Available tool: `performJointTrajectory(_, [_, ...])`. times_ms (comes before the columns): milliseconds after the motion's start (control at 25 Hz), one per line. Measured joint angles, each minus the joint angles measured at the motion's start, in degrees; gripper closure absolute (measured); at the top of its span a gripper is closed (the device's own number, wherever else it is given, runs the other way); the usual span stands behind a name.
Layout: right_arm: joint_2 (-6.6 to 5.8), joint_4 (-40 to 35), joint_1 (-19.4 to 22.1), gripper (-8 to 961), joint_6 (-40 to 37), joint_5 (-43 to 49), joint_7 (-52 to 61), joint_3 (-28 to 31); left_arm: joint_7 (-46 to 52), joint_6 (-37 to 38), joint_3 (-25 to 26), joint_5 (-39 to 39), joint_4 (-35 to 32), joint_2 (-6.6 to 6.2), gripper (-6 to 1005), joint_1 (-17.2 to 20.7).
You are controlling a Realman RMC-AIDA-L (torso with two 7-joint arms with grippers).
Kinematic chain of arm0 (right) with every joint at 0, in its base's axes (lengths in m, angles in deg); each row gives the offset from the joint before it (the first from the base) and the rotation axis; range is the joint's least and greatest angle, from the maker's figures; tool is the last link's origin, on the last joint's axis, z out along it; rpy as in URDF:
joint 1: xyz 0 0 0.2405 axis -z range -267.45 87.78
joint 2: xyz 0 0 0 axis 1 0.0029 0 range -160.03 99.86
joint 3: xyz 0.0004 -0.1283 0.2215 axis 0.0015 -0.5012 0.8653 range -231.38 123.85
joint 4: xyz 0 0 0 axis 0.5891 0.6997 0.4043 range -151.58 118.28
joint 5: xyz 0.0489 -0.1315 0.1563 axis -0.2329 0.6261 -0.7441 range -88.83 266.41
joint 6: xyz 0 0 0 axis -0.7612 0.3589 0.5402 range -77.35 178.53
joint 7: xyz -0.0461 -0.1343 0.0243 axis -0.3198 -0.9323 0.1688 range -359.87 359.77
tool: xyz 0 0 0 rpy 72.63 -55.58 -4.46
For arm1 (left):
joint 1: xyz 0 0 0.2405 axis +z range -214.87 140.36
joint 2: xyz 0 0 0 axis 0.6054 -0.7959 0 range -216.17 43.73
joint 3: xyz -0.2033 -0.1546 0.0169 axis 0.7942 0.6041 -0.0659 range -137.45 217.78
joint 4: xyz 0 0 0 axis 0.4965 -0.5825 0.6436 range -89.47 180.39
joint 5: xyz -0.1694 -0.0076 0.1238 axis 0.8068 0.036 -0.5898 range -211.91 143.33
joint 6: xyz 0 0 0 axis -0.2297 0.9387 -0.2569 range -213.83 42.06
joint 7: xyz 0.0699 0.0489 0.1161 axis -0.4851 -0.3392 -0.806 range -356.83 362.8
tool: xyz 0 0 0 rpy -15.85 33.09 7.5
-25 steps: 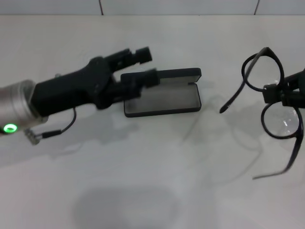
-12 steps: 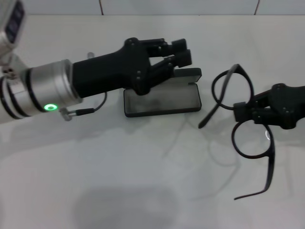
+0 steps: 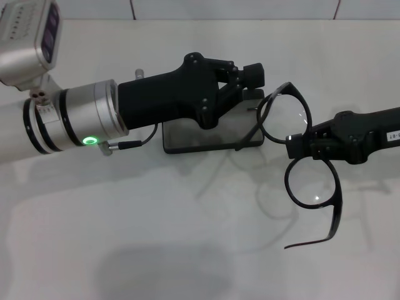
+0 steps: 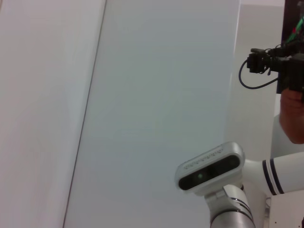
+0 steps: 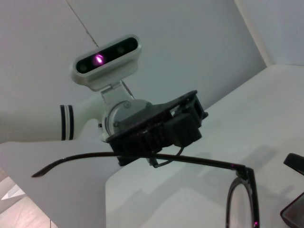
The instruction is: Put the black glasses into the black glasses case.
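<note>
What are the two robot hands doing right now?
Left gripper: over the black glasses case, fingers shut.
Right gripper: shut on the black glasses.

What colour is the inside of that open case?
Grey lining in the black glasses case, clearest from the head view.

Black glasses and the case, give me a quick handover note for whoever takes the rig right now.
Right gripper: shut on the black glasses at the bridge, holding them in the air just right of the case, temple arms unfolded.
Left gripper: over the back of the black glasses case, well above its raised lid; not gripping the lid.
Case: open on the white table, grey lining showing, nothing inside.
Done: glasses picked up and brought up to the case.
Left: probably carry the glasses over the open tray, lower them in and release.
</note>
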Motion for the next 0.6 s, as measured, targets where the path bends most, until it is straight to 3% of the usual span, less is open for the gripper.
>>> performJointTrajectory(600, [0.84, 1.41, -1.44, 841, 1.28, -0.01, 0.83, -0.72, -1.28, -2.52, -1.69, 0.14, 2.85, 0.27, 996, -3.23])
